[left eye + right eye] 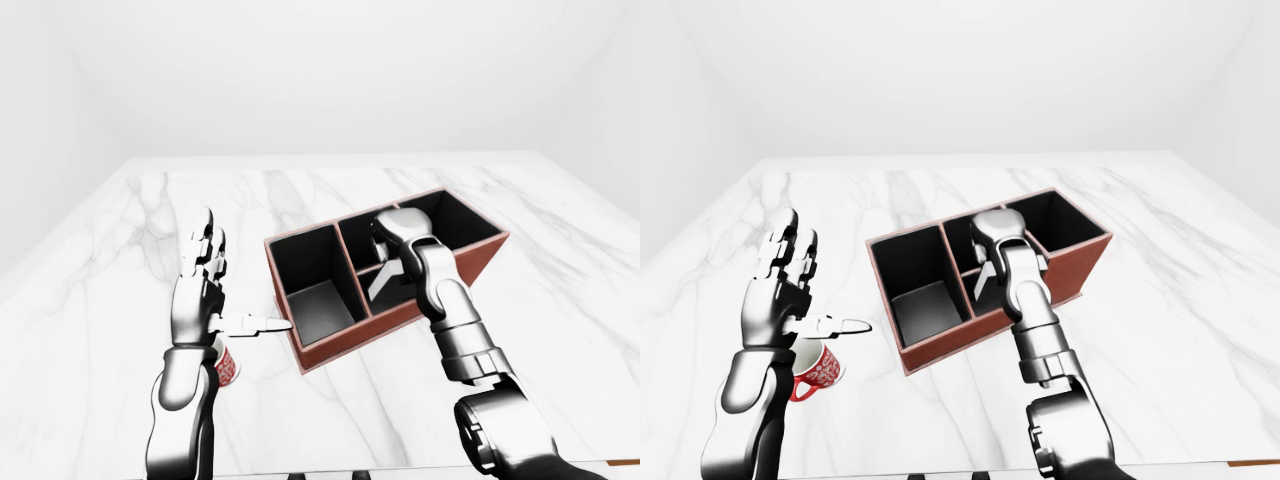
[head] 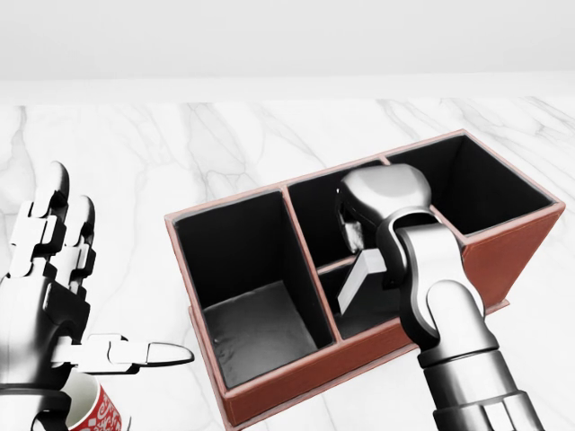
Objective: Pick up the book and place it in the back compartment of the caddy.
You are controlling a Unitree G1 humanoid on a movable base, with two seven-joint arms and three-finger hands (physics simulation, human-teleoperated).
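The caddy point(image 2: 269, 395) is a red-brown box with black insides: one large compartment at the left, a middle section split in two by a low divider point(image 2: 331, 265), and one compartment at the right. My right hand point(image 2: 358, 241) hovers over the middle section, shut on the top of a pale grey book point(image 2: 358, 277). The book hangs tilted, its lower end down inside the middle section just below the divider in the head view. My left hand point(image 2: 85, 287) stands open to the left of the caddy, fingers up and thumb pointing at the caddy.
A red mug with a white pattern point(image 1: 818, 372) stands on the white marble table point(image 2: 180, 153) under my left hand. The table's far edge meets a plain white wall at the top of the head view.
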